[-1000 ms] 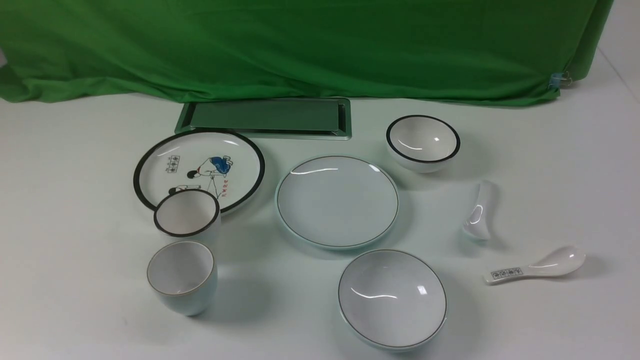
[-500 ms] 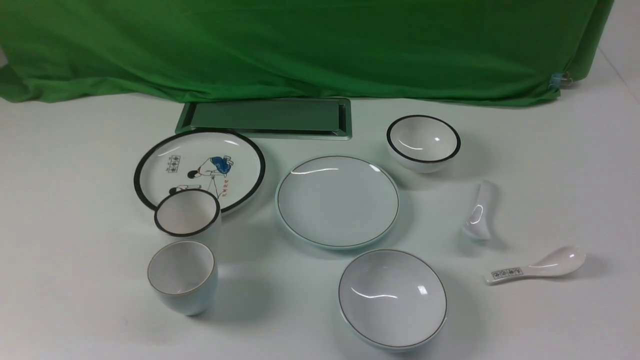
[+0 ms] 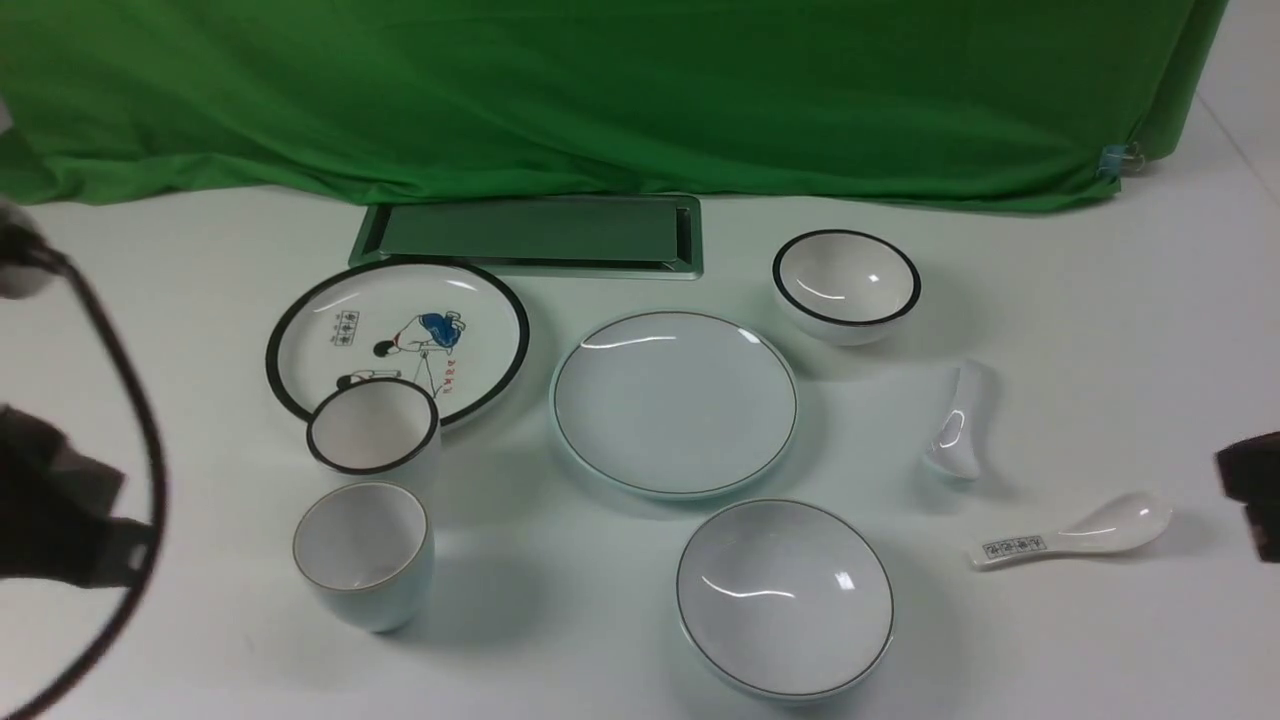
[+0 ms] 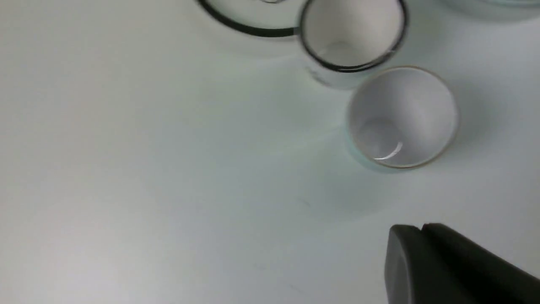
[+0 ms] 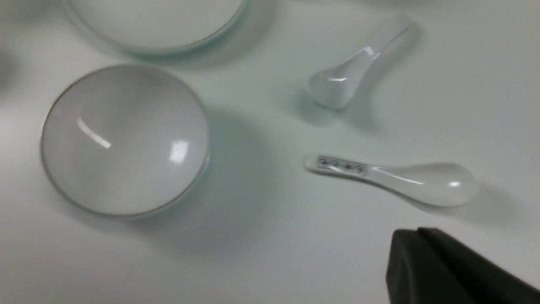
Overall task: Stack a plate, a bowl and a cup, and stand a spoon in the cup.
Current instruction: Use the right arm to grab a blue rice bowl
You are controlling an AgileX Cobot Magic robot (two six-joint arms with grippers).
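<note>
While both tools hang over the desk with nothing in them, the crockery lies spread out and unstacked. Seen from its wrist, the left tool has its jaws pressed together with only a thin seam between them, and it is clear of the desk surface on the robot's left. Nearest to it stands the cup, upright and empty, pale blue-green with a fine rim line. Just behind that is a black-rimmed cup, which hides the near rim of a cartoon plate.

The right tool is likewise closed tight and empty, showing as a dark shape at the right edge. Closest to it lies a patterned spoon, its bowl end toward that side. A little farther back is the spoon, plain white, lying on the desk with its handle pointing away. Left of the two spoons sits the bowl, right way up near the front. Behind it and apart from it, the plate lies flat in the middle. A small black-rimmed bowl stands beyond the plate to the right, and a green cloth closes off the back.
</note>
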